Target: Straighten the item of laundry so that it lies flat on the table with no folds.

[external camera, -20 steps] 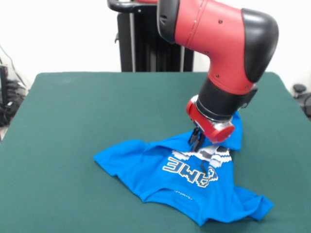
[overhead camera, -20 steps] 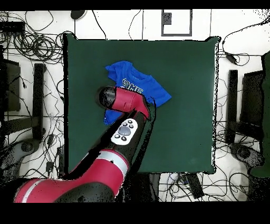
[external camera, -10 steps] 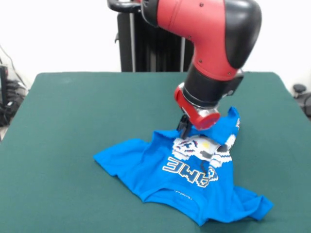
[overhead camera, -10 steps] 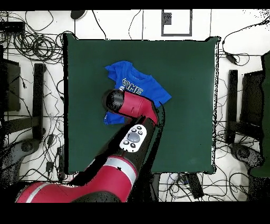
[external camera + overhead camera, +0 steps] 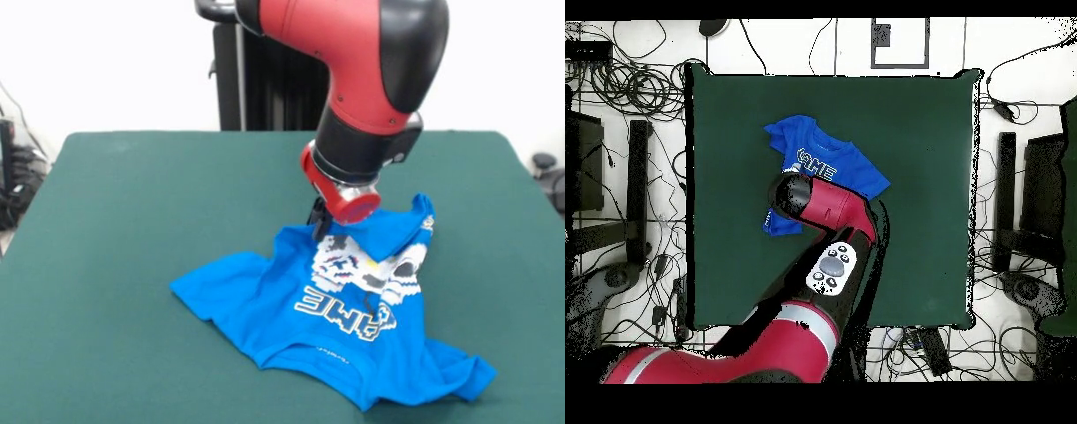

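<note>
T-shirt point(image 5: 340, 322) on the table point(image 5: 150, 221), right of centre in the front view, arm point(image 5: 362, 97) above its far edge

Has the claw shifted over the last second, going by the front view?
Yes. The claw has travelled up-picture and leftward against the table's far edge, taking the shirt's edge with it and uncovering more of the print.

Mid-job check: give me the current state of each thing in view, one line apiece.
T-shirt: print side up, far edge lifted and folded over itself, near sleeve bunched; not flat.
Gripper: at the shirt's raised far edge; shut on it.
Arm: reaching down over the shirt, hiding part of it in the overhead view.
Table: green top, shirt lying toward one side.
</note>
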### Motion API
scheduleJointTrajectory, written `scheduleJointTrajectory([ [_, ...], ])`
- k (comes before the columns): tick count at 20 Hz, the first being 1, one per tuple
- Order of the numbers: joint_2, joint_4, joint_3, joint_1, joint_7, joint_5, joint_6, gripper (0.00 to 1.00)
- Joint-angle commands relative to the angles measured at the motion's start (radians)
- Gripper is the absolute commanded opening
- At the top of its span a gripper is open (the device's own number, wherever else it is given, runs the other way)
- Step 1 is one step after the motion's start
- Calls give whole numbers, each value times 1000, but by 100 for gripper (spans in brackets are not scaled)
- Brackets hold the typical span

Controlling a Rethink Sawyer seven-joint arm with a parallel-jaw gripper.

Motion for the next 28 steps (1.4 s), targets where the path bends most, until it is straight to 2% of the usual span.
scheduleJointTrajectory([
  [1,23,69,159,-7,18,-49,-5,0],
  [13,-12,130,198,-40,-32,-78,-59,0],
  [28,-64,230,285,-134,-32,-203,-189,0],
])
